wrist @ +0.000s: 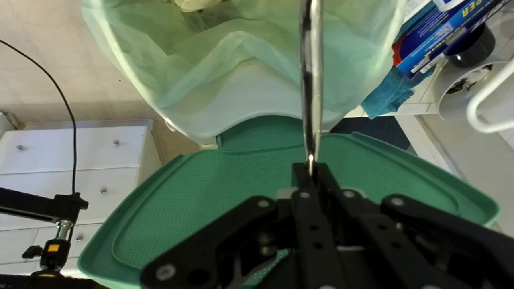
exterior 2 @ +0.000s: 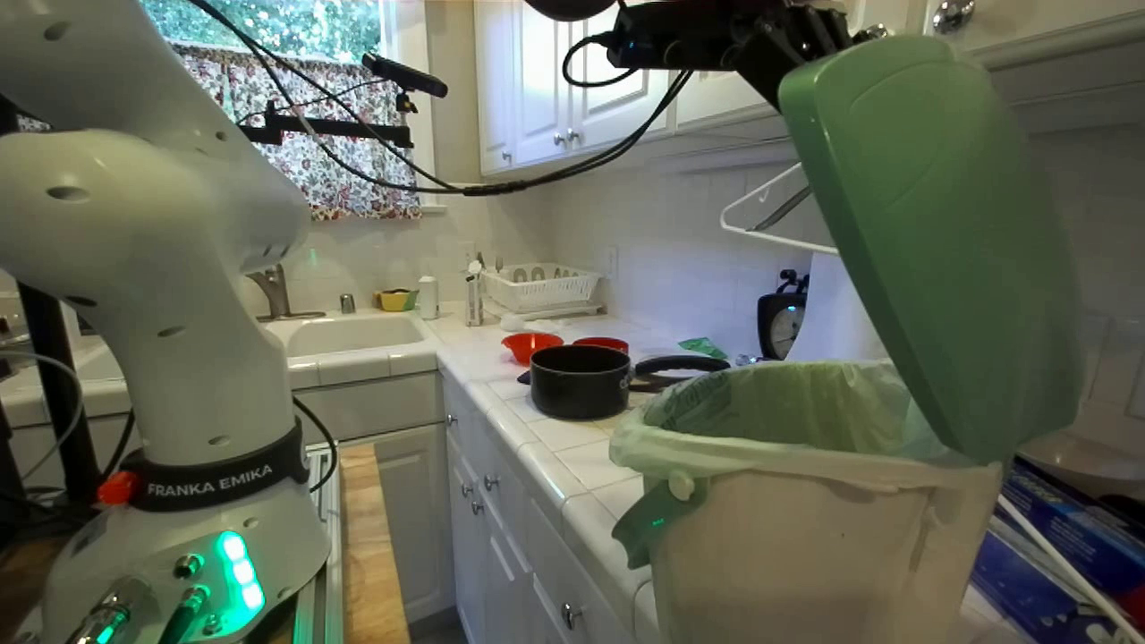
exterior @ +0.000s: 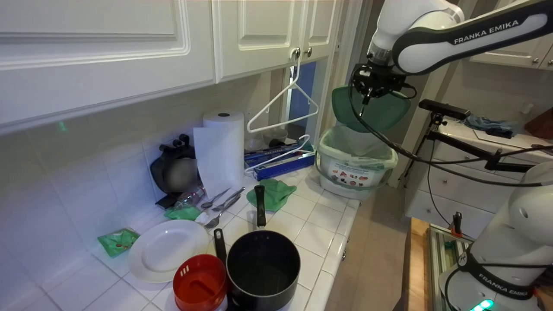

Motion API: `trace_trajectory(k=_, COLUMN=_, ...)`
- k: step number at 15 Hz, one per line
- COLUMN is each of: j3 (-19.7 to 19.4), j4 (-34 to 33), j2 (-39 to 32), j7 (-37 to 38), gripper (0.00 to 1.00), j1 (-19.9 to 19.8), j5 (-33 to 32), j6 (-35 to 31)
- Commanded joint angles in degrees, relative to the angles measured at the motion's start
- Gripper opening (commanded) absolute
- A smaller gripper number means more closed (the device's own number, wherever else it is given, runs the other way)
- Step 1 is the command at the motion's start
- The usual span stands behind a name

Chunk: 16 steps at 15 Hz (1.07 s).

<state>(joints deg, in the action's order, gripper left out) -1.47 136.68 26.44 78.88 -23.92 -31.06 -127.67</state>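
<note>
My gripper [wrist: 311,170] is shut on a thin shiny metal utensil [wrist: 311,76], which points away from the fingers. Its far end leaves the top of the wrist view, so its kind cannot be told. In an exterior view the gripper [exterior: 366,99] hangs with the utensil [exterior: 362,110] pointing down, in front of a raised green lid [exterior: 391,110]. The lid belongs to a white bin [exterior: 341,170] lined with a pale green bag [wrist: 241,52]. Some pale contents [wrist: 196,4] show inside. In an exterior view the lid [exterior 2: 930,241] hides the fingertips.
A white hanger [exterior: 283,125] hangs from a cabinet knob. Blue boxes [exterior: 285,166] and a paper towel roll [exterior: 224,151] stand by the wall. The counter holds a black pot [exterior: 263,263], a red bowl [exterior: 198,280], a white plate [exterior: 168,250], cutlery [exterior: 222,209] and a green cloth [exterior: 272,194].
</note>
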Motion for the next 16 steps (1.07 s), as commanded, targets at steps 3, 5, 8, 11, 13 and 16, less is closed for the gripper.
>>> trace_trajectory(k=3, j3=-0.39, j4=-2.22, j2=-1.08, j7=1.34, gripper=0.04, j1=-0.37, j5=-2.16, j6=1.18)
trace_trajectory(k=5, j3=-0.70, j4=-2.42, j2=-1.27, j7=1.31, gripper=0.04, j1=-0.63, j5=-2.21, j6=1.10)
trace_trajectory(k=8, j3=-1.12, j4=-3.01, j2=-1.59, j7=1.23, gripper=0.04, j1=-1.03, j5=-2.15, j6=1.03)
trace_trajectory(k=11, j3=-1.52, j4=-3.95, j2=-2.02, j7=1.20, gripper=0.04, j1=-1.19, j5=-2.11, j6=1.08)
trace_trajectory(k=13, j3=-1.70, j4=-4.77, j2=-2.25, j7=1.18, gripper=0.04, j1=-1.31, j5=-2.16, j6=1.23)
trace_trajectory(k=16, j3=-1.87, j4=-5.78, j2=-2.79, j7=1.28, gripper=0.04, j1=-1.41, j5=-2.25, j6=1.52)
